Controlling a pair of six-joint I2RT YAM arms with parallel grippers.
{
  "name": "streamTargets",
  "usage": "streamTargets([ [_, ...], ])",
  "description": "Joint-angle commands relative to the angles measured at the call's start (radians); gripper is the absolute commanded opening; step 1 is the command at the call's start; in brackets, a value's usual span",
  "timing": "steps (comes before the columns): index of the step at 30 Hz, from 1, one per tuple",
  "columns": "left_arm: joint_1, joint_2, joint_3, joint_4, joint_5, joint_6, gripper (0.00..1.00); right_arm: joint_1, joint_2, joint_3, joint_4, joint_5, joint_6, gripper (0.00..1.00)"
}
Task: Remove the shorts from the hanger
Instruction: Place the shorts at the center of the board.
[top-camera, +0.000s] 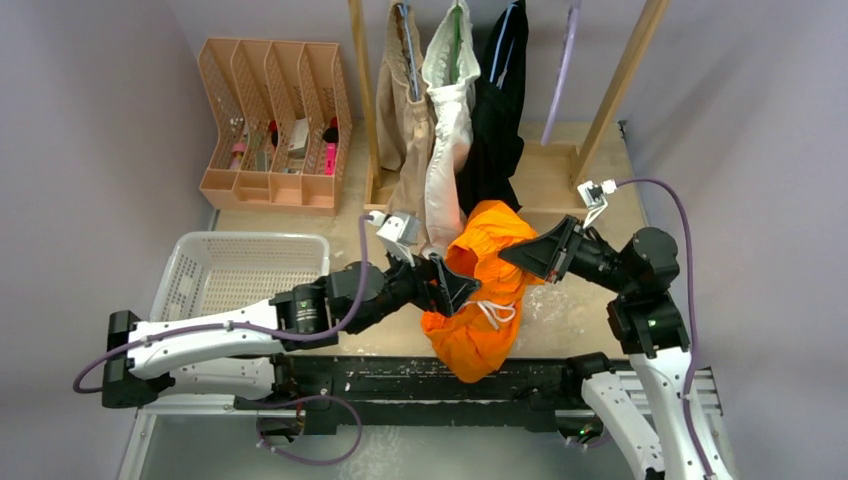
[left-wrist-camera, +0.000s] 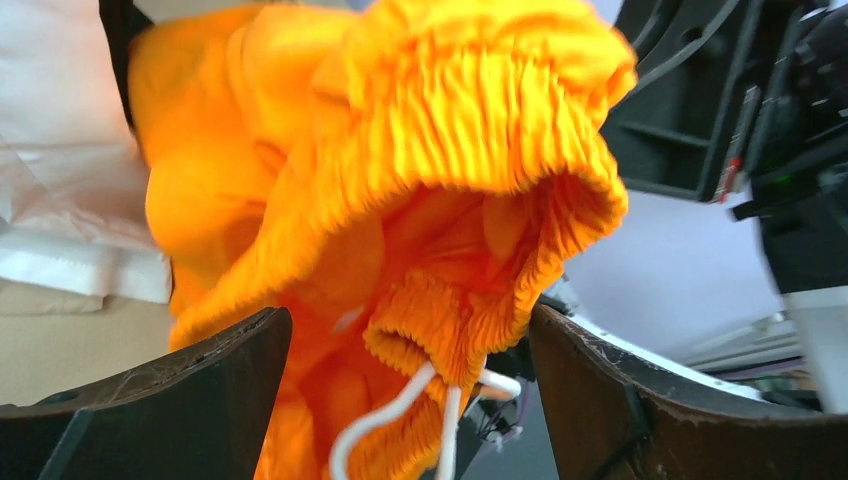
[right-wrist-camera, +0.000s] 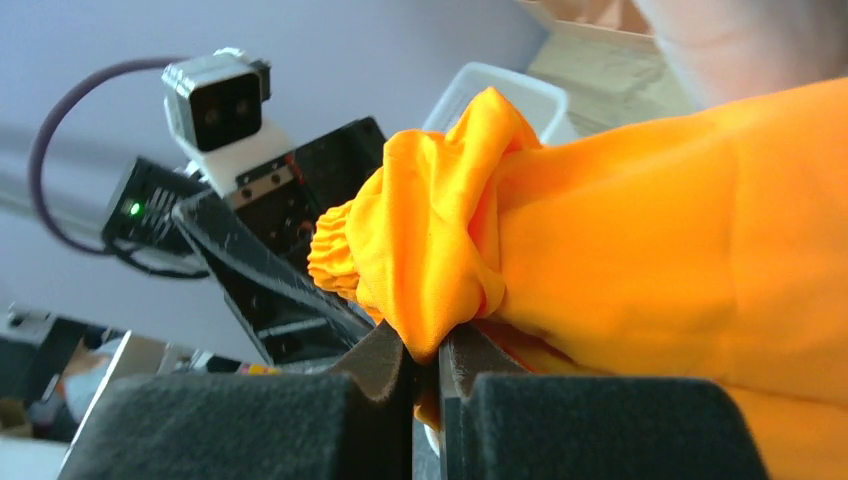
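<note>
The bright orange shorts (top-camera: 482, 300) hang in mid-air between my two arms, off any hanger. My right gripper (top-camera: 522, 252) is shut on a fold of their cloth (right-wrist-camera: 650, 230), pinched tight between the pads (right-wrist-camera: 425, 350). My left gripper (top-camera: 458, 287) is open, its fingers either side of the ribbed waistband (left-wrist-camera: 470, 130) and white drawstring (left-wrist-camera: 395, 415) without clamping them (left-wrist-camera: 408, 318). On the rack behind, the beige shorts (top-camera: 405, 110), white shorts (top-camera: 447, 130) and black shorts (top-camera: 497, 120) hang on hangers. A lilac hanger (top-camera: 563, 75) hangs bare to their right.
A white perforated basket (top-camera: 240, 270) sits on the table at the left, beside my left arm. A peach file organiser (top-camera: 270, 120) with small items stands at the back left. The wooden rack's slanted post (top-camera: 620, 85) rises at the back right.
</note>
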Motion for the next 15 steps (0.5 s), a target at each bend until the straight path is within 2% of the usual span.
streamTargets([
  [1,-0.001,-0.059,0.02,0.033,-0.004,0.029,0.88,0.002,0.007,-0.015,0.237,-0.197,0.116,0.04],
  [2,0.0,-0.062,0.028,0.008,-0.011,0.028,0.88,0.002,0.005,-0.023,0.236,-0.17,0.12,0.06],
  [3,-0.001,-0.067,0.033,-0.012,-0.022,0.027,0.88,0.002,0.005,-0.026,0.149,-0.105,0.092,0.08],
  [5,-0.001,-0.073,0.028,-0.035,-0.033,0.024,0.88,0.002,0.043,-0.027,-0.119,0.064,0.0,0.1],
  [7,-0.001,-0.071,0.027,-0.062,-0.033,0.021,0.88,0.002,0.106,-0.056,-0.341,0.306,-0.065,0.11],
  [10,-0.001,-0.037,0.035,-0.102,-0.014,0.021,0.88,0.0,0.196,-0.107,-0.364,0.53,-0.1,0.12],
  [11,-0.001,-0.017,0.04,-0.112,-0.001,0.023,0.88,0.0,0.223,-0.103,-0.358,0.578,-0.098,0.17],
  [12,-0.001,0.009,0.049,-0.117,0.013,0.028,0.88,0.0,0.247,-0.087,-0.35,0.613,-0.099,0.3],
  [15,-0.001,0.097,0.087,-0.117,0.048,0.044,0.88,0.001,0.309,-0.015,-0.352,0.672,-0.106,0.57],
])
